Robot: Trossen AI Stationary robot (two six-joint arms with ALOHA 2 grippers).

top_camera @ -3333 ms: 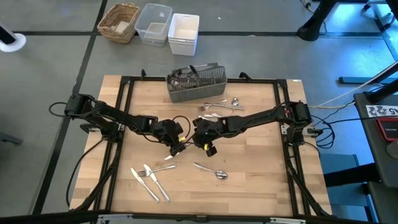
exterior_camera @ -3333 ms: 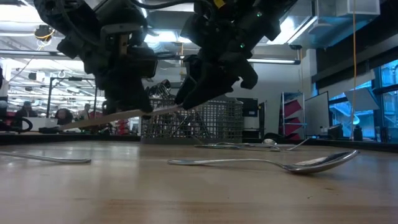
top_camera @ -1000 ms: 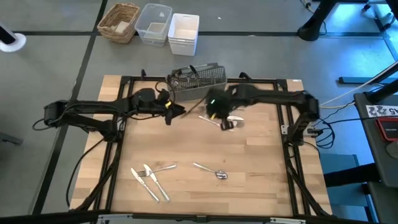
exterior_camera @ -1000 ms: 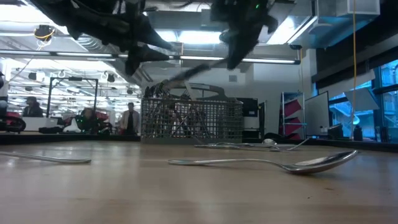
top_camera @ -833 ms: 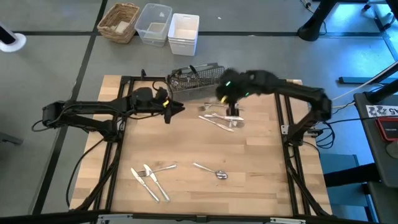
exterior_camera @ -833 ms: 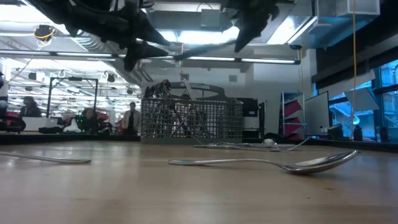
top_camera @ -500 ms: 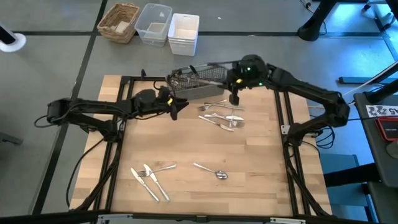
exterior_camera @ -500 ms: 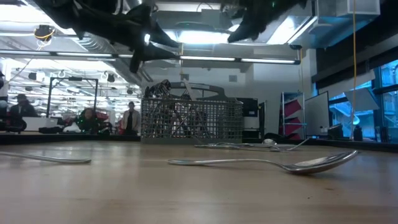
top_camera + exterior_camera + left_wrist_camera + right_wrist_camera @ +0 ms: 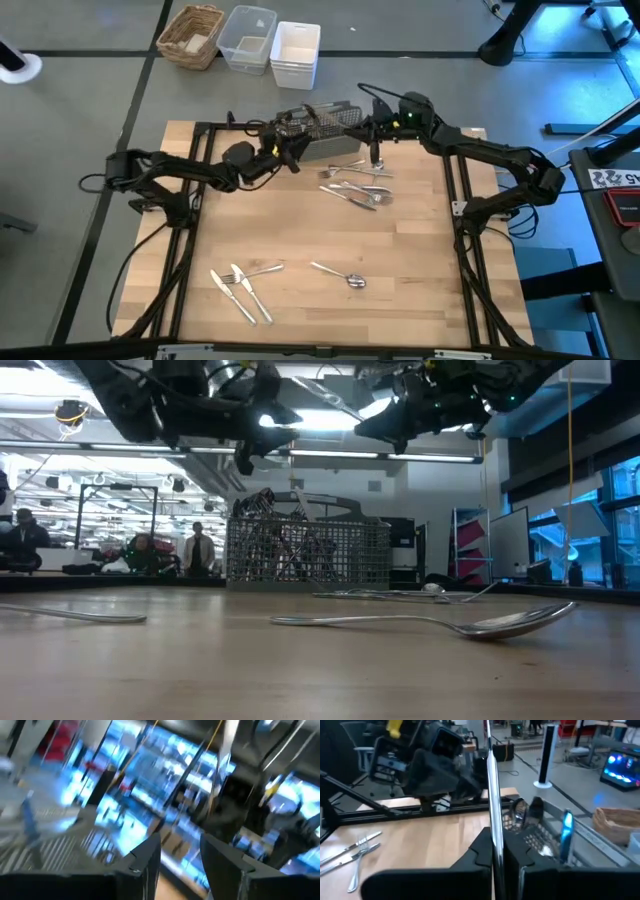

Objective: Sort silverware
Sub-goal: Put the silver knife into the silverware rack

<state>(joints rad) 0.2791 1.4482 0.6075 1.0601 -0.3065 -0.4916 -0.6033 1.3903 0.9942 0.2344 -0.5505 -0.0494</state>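
The right gripper [image 9: 374,128] was clamped on a knife [image 9: 493,805] just right of the caddy [image 9: 318,135], blade pointing up; the left gripper [image 9: 291,152] hovered open, empty, at its left end.

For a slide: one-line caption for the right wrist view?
Right gripper shut on a knife, beside the caddy.

Left pincer [image 9: 293,160] open, right pincer [image 9: 375,150] clamped.
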